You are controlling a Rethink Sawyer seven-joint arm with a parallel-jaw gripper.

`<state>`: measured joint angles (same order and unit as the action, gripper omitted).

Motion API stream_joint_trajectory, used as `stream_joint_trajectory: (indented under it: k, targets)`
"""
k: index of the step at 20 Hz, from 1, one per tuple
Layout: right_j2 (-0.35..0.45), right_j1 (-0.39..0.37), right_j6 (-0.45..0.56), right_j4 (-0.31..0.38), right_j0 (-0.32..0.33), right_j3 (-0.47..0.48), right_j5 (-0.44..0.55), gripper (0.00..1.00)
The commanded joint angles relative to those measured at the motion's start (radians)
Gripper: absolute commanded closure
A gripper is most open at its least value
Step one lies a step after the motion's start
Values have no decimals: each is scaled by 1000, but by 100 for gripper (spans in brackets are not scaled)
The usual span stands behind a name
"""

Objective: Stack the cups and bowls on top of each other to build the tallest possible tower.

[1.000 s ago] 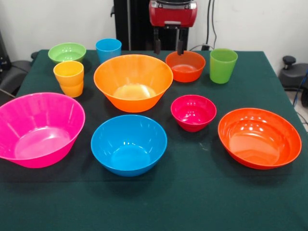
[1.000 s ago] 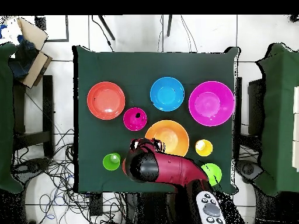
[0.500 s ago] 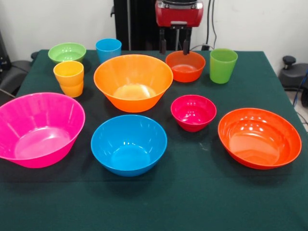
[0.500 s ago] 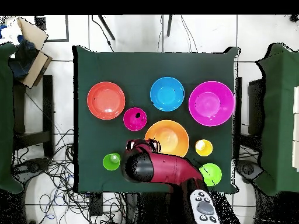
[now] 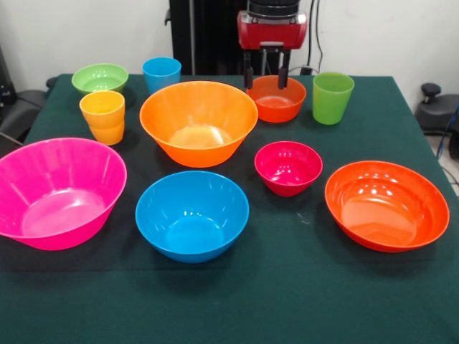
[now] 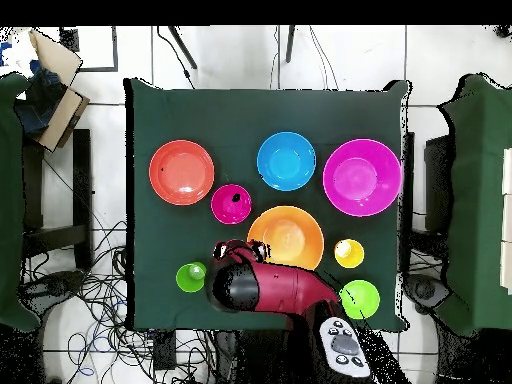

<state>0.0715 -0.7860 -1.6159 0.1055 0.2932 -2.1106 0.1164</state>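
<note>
My gripper (image 5: 266, 79) is open and empty, its two fingers hanging just above the far rim of the small orange-red bowl (image 5: 276, 99). All pieces stand apart on the table, none stacked. The green cup (image 5: 333, 97) is to its right, the big orange bowl (image 5: 199, 122) to its left. The blue cup (image 5: 161, 74), small green bowl (image 5: 100, 77) and yellow-orange cup (image 5: 102, 116) are at the far left. The small magenta bowl (image 5: 288, 167), wide red-orange bowl (image 5: 386, 204), medium blue bowl (image 5: 192, 215) and big pink bowl (image 5: 57, 192) are nearer. In the overhead view my arm (image 6: 280, 290) hides the orange-red bowl and blue cup.
The green tablecloth (image 5: 287, 301) covers the table. A black pedestal column (image 5: 204, 36) stands behind the far edge. In the overhead view, chairs and cables lie around the table, and a cardboard box (image 6: 50, 75) is at the top left.
My gripper has moved to the right in the front view, from beside the small orange-red bowl's left rim to over its far rim. No cup or bowl has moved.
</note>
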Motion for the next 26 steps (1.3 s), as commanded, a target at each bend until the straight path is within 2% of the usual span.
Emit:
stream_joint_trajectory:
  k: [1, 6, 12, 13, 26]
  targets:
    - [59, 82, -131, 72, 2, -23, -117, 0]
    - [54, 112, -144, 87, 5, -31, -166, 0]
    - [73, 106, -143, 74, 25, -41, -139, 0]
    - [75, 105, -143, 68, 26, -43, -130, 100]
    - [60, 94, -143, 58, 13, -41, -110, 100]
